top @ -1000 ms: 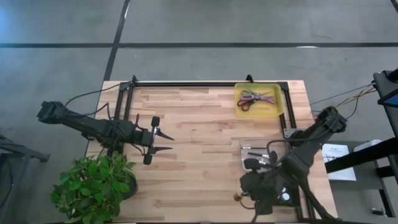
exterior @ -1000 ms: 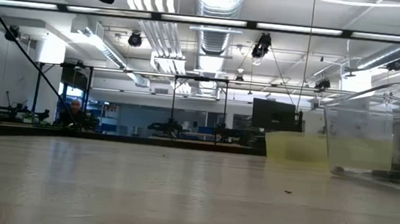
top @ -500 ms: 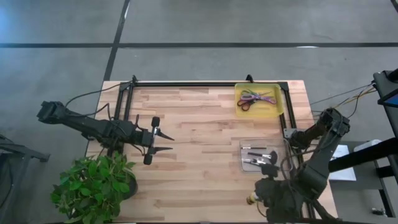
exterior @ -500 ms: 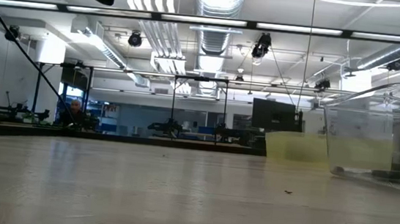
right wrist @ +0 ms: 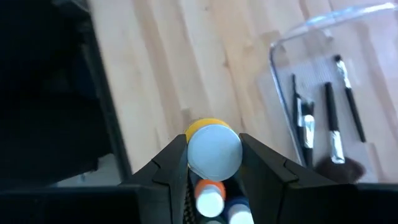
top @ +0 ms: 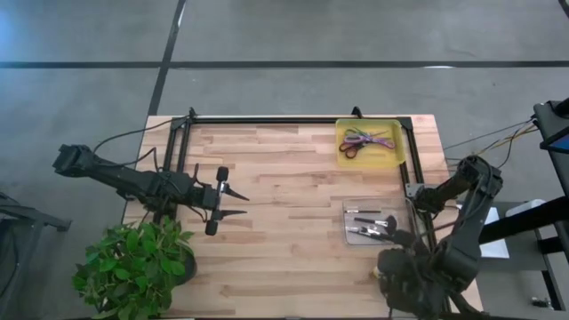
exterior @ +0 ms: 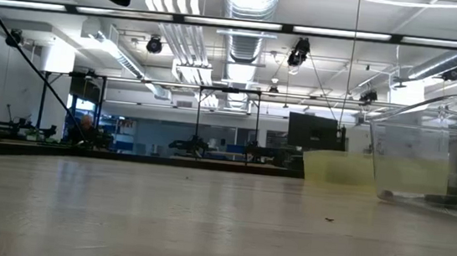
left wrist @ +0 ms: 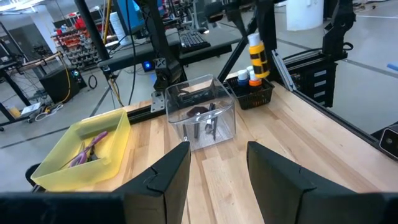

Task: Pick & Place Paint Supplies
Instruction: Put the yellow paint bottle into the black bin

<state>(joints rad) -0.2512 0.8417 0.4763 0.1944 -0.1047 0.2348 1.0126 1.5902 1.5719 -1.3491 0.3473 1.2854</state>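
The right claw [right wrist: 214,163] is at the desk's [top: 284,231] 5 o'clock corner, squeezing a yellow paint bottle [right wrist: 214,148] by its sides, white cap facing the camera. Right under it sits a black basket [left wrist: 255,94] with more bottles inside, an orange-capped bottle [right wrist: 209,196] among them. It looks like the yellow one is still up above the basket, but the top view hides this spot behind the arm, so I can't be sure.

The scissors [top: 365,140] already lie in the yellow tray [top: 397,151] at 1 o'clock. The brushes [top: 374,224] lie in the clear box [top: 348,233] at 4 o'clock. So most of the sorting looks done.

The left claw [top: 238,203] waits at 9 o'clock, near the potted plant [top: 133,265], its fingers apart and holding nothing.
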